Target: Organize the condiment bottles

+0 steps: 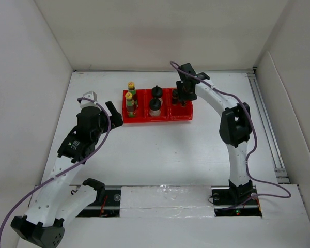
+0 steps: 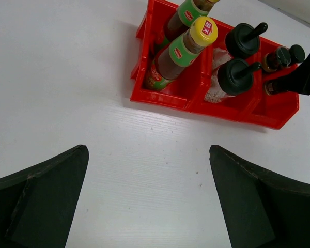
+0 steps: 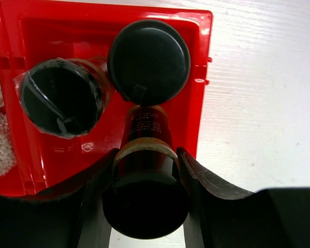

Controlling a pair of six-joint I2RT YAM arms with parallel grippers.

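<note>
A red three-compartment tray holds the bottles. Two tall yellow-capped bottles stand in its left compartment. Two white jars with black lids stand in the middle one. Two dark-capped shakers stand in the right one. My right gripper is shut on the third shaker, upright at the front of that compartment; I cannot tell if it rests on the floor. My left gripper is open and empty, left of the tray.
White walls enclose the table at the back and on both sides. A rail runs along the right edge. Bare white table lies between the tray and the arm bases.
</note>
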